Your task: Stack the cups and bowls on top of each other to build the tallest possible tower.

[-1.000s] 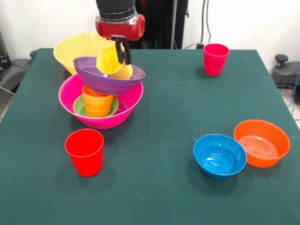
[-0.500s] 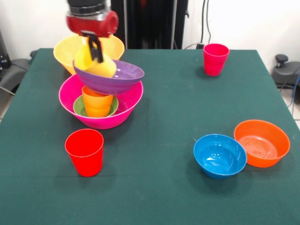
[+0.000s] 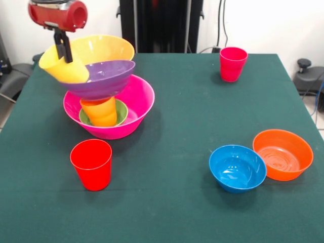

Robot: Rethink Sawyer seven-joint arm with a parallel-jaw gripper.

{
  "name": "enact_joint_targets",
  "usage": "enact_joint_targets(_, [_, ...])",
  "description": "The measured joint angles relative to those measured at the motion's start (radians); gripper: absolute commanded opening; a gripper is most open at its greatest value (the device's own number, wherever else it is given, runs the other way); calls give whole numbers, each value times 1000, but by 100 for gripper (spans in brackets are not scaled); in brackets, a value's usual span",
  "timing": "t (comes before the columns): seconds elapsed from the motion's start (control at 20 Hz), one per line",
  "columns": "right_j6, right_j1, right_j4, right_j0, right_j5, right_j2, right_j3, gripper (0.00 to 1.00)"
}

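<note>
Above the counter's (image 3: 167, 202) left side, the end effector (image 3: 64, 50) grips the tilted yellow cup (image 3: 63, 68), beside the purple bowl (image 3: 101, 78) leaning on the orange cup (image 3: 99, 111) inside the pink bowl (image 3: 136, 109).

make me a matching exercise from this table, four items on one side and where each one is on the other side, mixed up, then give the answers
Things:
1. yellow cup
2. orange cup
3. blue bowl
4. pink cup

Places:
A. touching the orange bowl
B. standing alone near the table's far edge
C. held tilted by the gripper
D. in the green bowl, under the purple bowl

Pairs: 1-C, 2-D, 3-A, 4-B
</note>
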Motion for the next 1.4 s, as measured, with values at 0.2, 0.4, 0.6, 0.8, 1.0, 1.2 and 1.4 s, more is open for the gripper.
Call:
enact_joint_targets(0.2, [0, 2, -13, 0, 0, 20, -23, 0])
enact_joint_targets(0.4, [0, 3, -16, 2, 0, 37, -39, 0])
enact_joint_targets(0.6, [0, 3, -16, 7, 0, 44, -44, 0])
enact_joint_targets(0.8, [0, 2, -16, 13, 0, 46, -44, 0])
enact_joint_targets(1.0, [0, -7, -16, 22, 0, 45, -44, 0])
enact_joint_targets(1.2, [0, -23, -16, 35, 0, 45, -43, 0])
enact_joint_targets(1.4, [0, -50, -16, 77, -1, 35, -43, 0])
